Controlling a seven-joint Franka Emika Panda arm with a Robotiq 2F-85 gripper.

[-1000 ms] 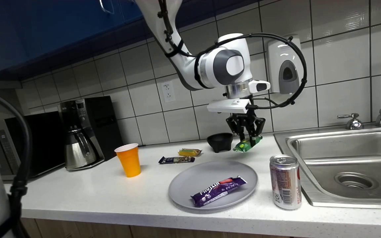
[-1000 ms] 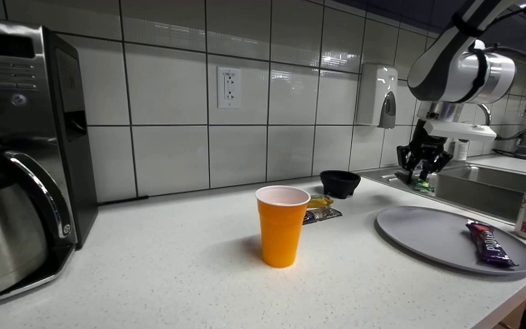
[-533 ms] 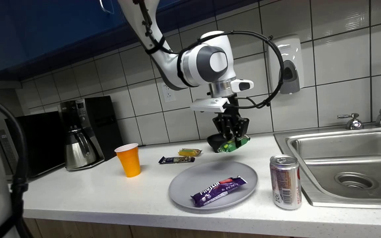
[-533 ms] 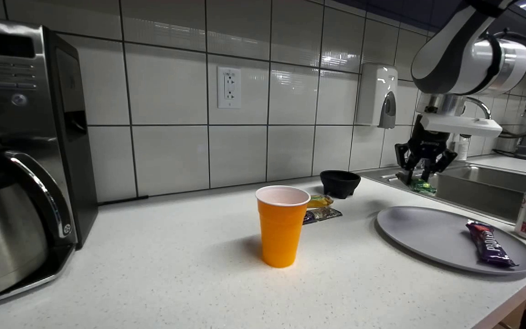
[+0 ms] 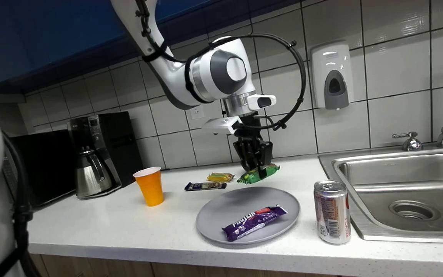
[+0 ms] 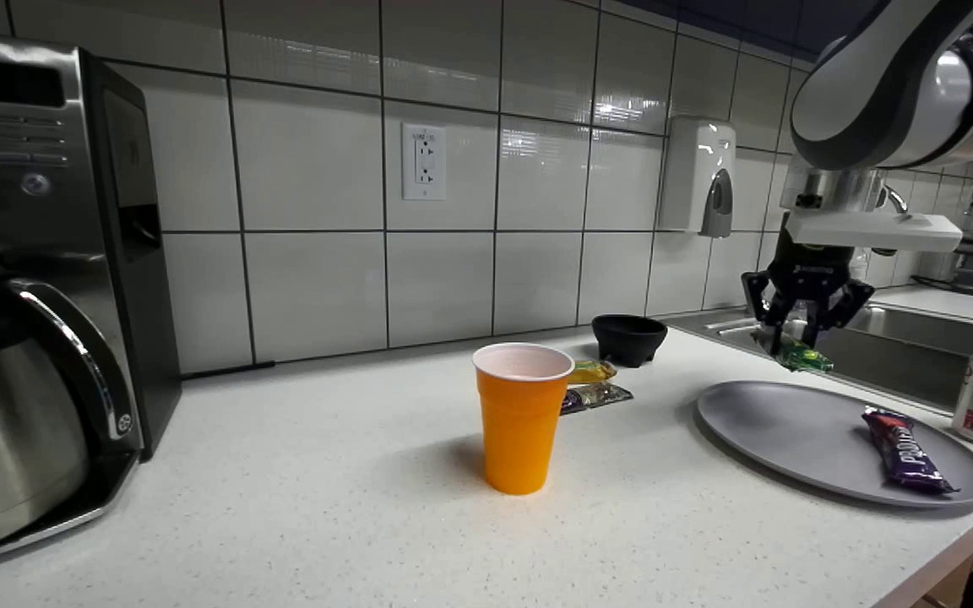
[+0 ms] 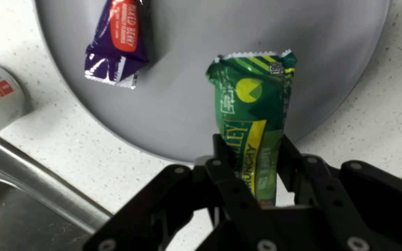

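My gripper (image 5: 258, 173) is shut on a green wrapped bar (image 5: 248, 177) and holds it in the air near the back rim of a grey plate (image 5: 221, 206). In the wrist view, the fingers of the gripper (image 7: 251, 143) press the green bar (image 7: 253, 94) from both sides. Its far end extends over the plate (image 7: 187, 104). A purple bar (image 5: 254, 222) lies on the plate, and its end shows in the wrist view (image 7: 117, 38). In an exterior view, the gripper (image 6: 807, 338) and green bar (image 6: 803, 359) are above the plate's far side.
A can (image 5: 332, 211) stands right of the plate, beside the sink (image 5: 360, 231). A yellow bar (image 5: 220, 177) and a dark bar (image 5: 205, 186) lie behind it. An orange cup (image 5: 150, 188), a coffee maker (image 5: 115, 142) and a black bowl (image 6: 628, 339) also stand on the counter.
My gripper has carried the green bar leftward and slightly down in an exterior view, from beside the black bowl to the plate's back rim. The gripper now hides the bowl there.
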